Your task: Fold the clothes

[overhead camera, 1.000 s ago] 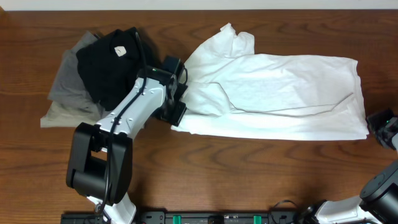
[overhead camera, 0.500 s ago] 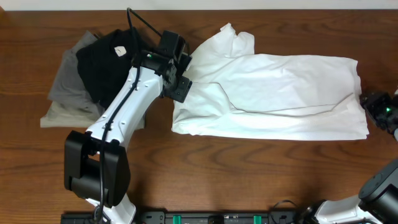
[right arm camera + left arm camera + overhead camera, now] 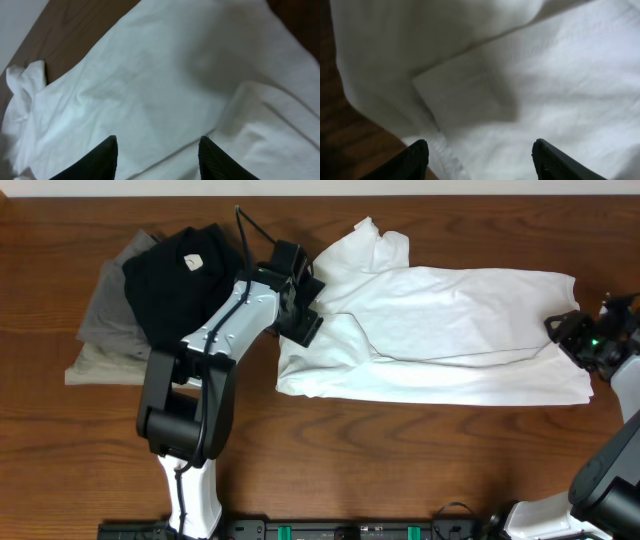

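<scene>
On the table (image 3: 400,460), the white T-shirt (image 3: 450,330) lies as a long, partly folded strip. The left gripper (image 3: 303,308) sits over its left end and the right gripper (image 3: 566,332) over its right end, both with jaws apart and empty. Lower each onto the edge, pinch all layers, and lift evenly

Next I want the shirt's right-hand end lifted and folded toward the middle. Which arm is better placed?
Right. The right gripper sits open at that end of the white T-shirt, fingers over the cloth. The left gripper is at the opposite end, beside the black garment.
</scene>
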